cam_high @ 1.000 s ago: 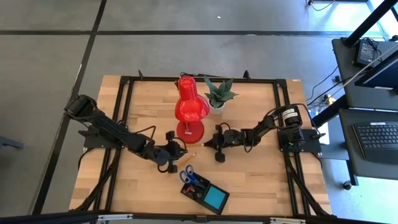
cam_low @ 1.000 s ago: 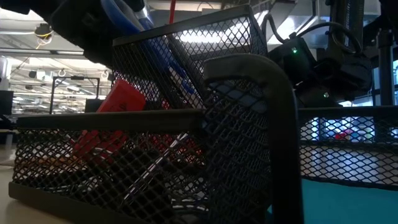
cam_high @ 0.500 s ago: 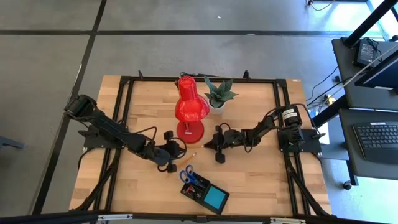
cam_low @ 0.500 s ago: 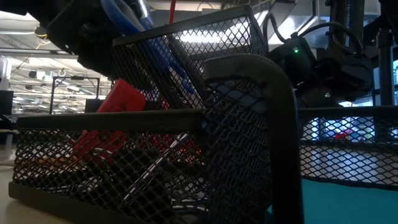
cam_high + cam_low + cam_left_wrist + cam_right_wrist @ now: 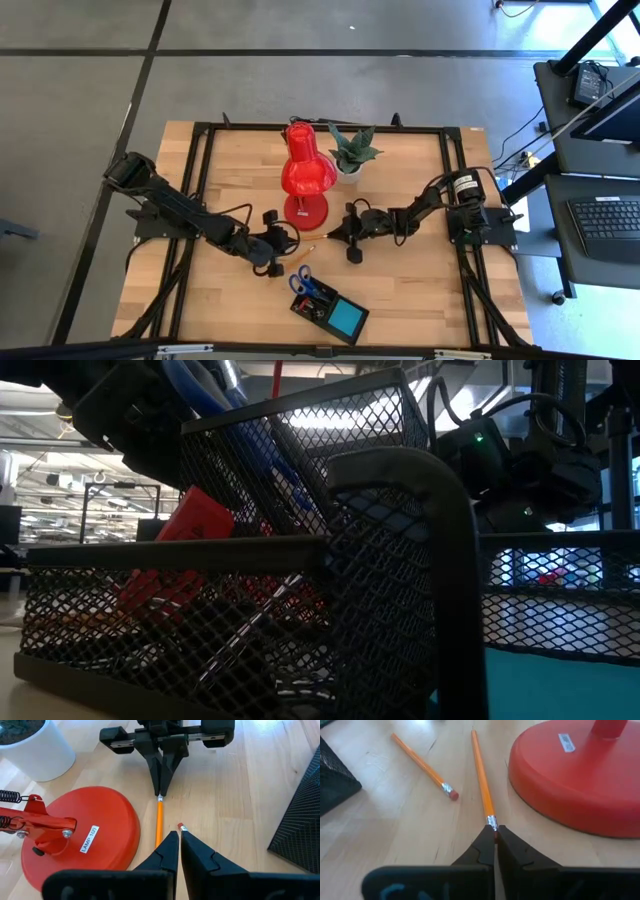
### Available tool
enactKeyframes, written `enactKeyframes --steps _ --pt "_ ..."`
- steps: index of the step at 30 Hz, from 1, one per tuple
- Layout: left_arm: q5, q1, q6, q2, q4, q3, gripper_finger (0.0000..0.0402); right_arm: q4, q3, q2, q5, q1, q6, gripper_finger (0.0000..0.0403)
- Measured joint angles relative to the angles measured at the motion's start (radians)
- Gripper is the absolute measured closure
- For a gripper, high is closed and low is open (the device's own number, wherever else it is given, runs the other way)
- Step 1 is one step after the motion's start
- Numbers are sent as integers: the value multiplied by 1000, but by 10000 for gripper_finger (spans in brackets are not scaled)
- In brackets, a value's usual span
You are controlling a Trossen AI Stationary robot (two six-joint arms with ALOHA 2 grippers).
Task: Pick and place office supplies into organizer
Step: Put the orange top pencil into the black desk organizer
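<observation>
Two orange pencils lie on the wood in front of the lamp base. One pencil [image 5: 482, 775] runs alongside the base, and my right gripper [image 5: 495, 829] is shut on its eraser end. The other pencil [image 5: 422, 765] lies loose and flat, its red eraser [image 5: 180, 826] showing just past my left gripper [image 5: 178, 834]. That gripper is shut and hovers above it, holding nothing. The two grippers face each other [image 5: 288, 241] [image 5: 332, 233]. The black mesh organizer [image 5: 327, 308] stands near the front edge, holding blue-handled scissors [image 5: 300, 281], a blue note pad [image 5: 347, 318] and a red block [image 5: 195, 518]. My right gripper pinches the pencil's eraser end between its two fingertips, right behind the metal ferrule [image 5: 491, 822]. The fingers come from the table's right side, slanting down, and lie in line with the pencil. The pencil stretches away from them along the table beside the lamp base.
The red desk lamp [image 5: 305, 175] stands at the middle back, its round base [image 5: 85, 830] right beside the held pencil. A small plant in a white pot [image 5: 352, 152] sits behind it. The organizer's mesh wall [image 5: 300, 820] is close by, toward the near edge.
</observation>
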State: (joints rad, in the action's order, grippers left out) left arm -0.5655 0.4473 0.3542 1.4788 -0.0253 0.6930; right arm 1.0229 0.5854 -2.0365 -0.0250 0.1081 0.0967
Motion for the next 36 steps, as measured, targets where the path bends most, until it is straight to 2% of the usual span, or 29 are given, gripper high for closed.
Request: enactKeyframes --steps 12,21,27,31,36 --pt "0 0 0 0 0 0 388 -1 1 34 -5 -1 -10 391" --pt "0 0 2 0 0 0 388 -109 2 131 -8 -1 -50 391" --pt "-1 0 2 0 9 0 388 -180 2 171 -47 -2 -64 391" --pt "8 10 9 -9 106 0 381 -278 2 237 -78 -2 -79 391" --pt "14 25 156 -74 332 0 357 -476 2 367 -150 3 -83 391"
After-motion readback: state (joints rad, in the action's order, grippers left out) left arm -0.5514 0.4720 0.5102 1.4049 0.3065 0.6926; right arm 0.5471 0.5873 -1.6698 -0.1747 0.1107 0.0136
